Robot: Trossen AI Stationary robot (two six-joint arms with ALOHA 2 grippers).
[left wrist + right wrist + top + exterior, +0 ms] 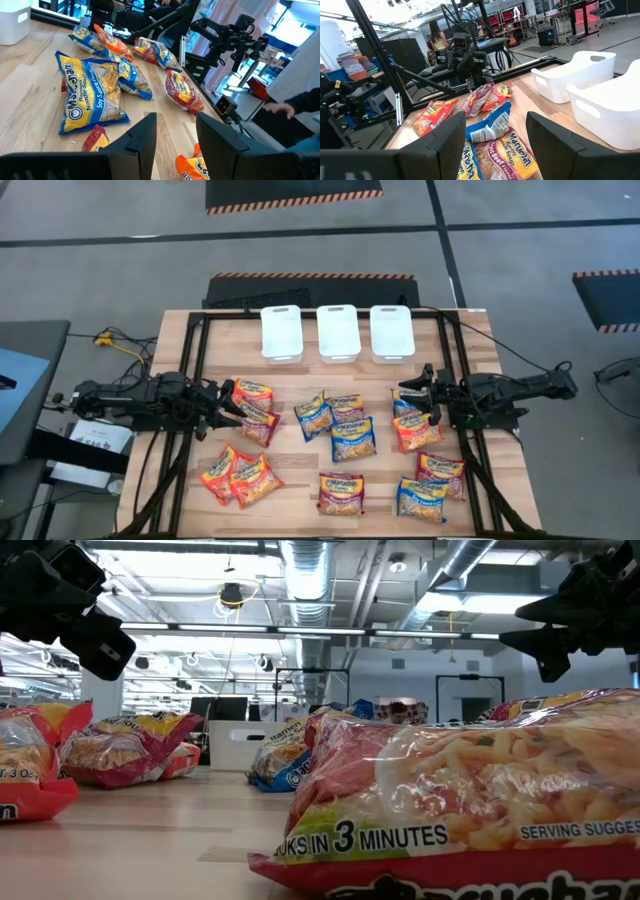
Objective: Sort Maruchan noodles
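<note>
Beyond the noodles [492,127] (right wrist): person [439,36]

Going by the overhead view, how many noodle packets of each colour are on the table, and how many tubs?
Orange packets: 4
Blue packets: 4
Dark red packets: 4
White tubs: 3
Total: 12 packets and 3 tubs, 15 things in all.
</note>
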